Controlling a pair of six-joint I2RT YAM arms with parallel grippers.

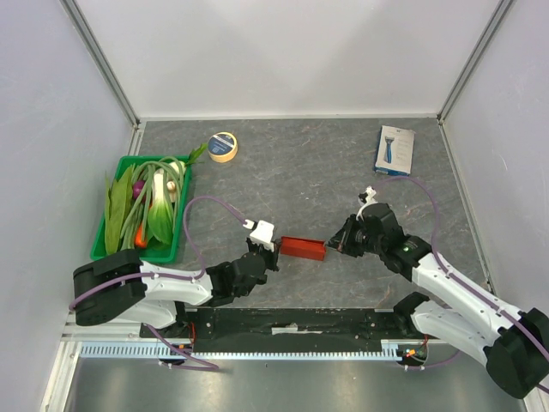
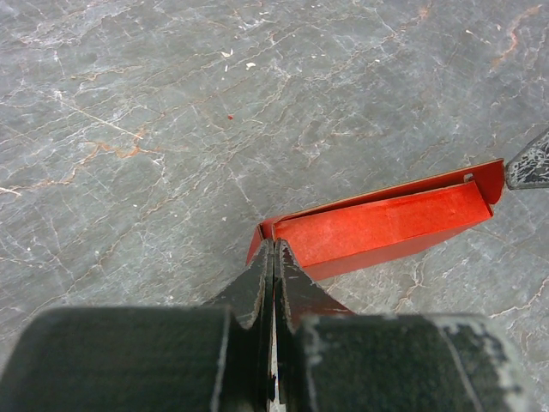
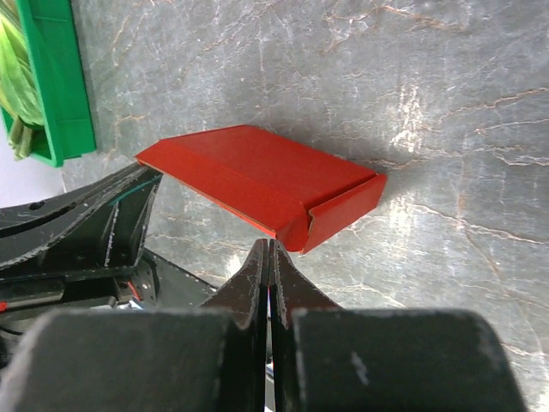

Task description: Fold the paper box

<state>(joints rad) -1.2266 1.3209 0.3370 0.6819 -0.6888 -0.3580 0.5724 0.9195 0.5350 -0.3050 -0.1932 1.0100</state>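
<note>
Grippers first, nearest the bases. Left gripper (image 2: 274,257) pinched fully shut, tips touching the 9 o'clock end of the paper box (image 1: 303,248). Right gripper (image 3: 270,257) likewise closed tight, tips right at the turned-up flap on the 3 o'clock end. Can't tell which it is: nipping a sliver of card or just pushing on it. Looks like a deliberate squeeze from both ends, steadying the thing between two closed points, probably to crease or tuck the end flaps. Reckon partway folded: long walls up, ends not tucked.

Box itself held up off the table (image 1: 343,172), just toward 6 o'clock from centre, lying across from 9 to 3.

Now the view differences. From the top camera, only a small red open trough between two black wrists. From the left wrist, a shallow trough with a paler inner face, plus the right fingertip (image 2: 530,167) poking in at 3 o'clock. From the right wrist, a curled end flap standing up, and the green tray (image 3: 60,86) at 10 o'clock.

Further out, top view only: veg in that tray at 9 o'clock, tape roll (image 1: 223,147) at 11, white-and-blue retail box (image 1: 395,150) at 1, all well apart from the work.
</note>
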